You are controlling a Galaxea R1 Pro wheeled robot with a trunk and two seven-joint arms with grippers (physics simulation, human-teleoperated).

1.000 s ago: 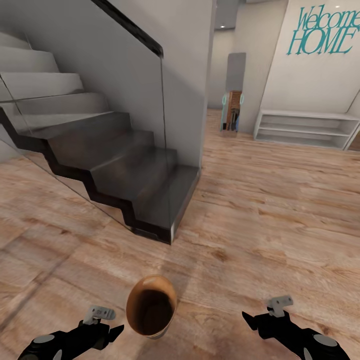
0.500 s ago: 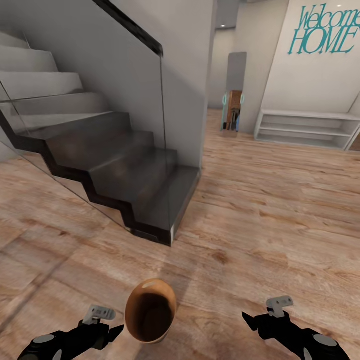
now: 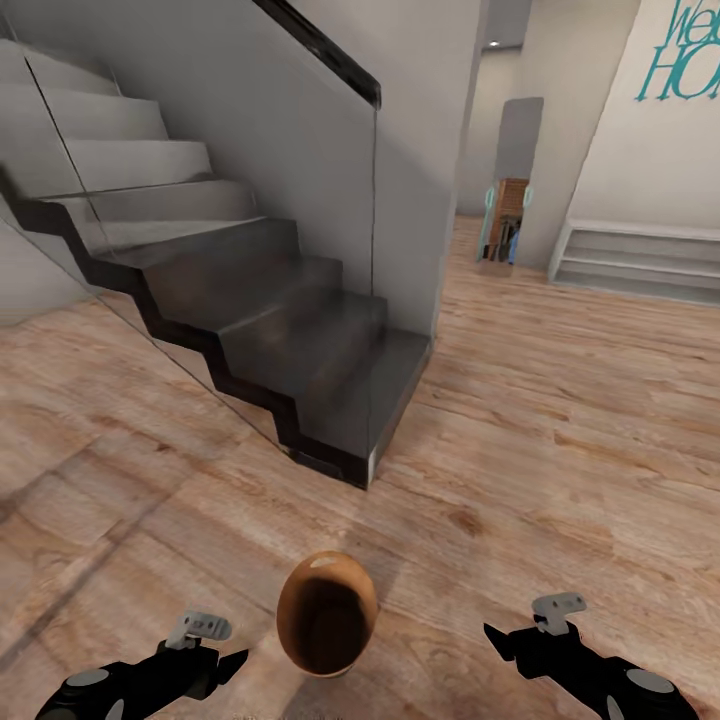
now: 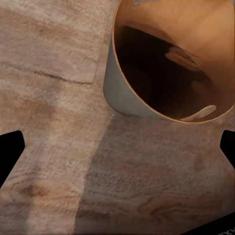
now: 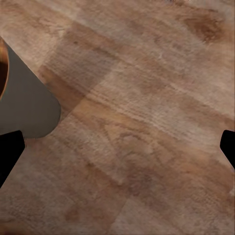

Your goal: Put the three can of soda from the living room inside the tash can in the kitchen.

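Both jaws apart, empty; tash can [image 3: 327, 625] on wood floor [image 3: 560, 440] between them, nearer left.

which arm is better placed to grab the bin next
Probably the left. In the head view the tash can stands on the wood floor between the two grippers, nearer the left gripper than the right gripper. Both look open and empty.

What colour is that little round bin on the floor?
The bin is copper-brown with a dark inside, clearest in the left wrist view.
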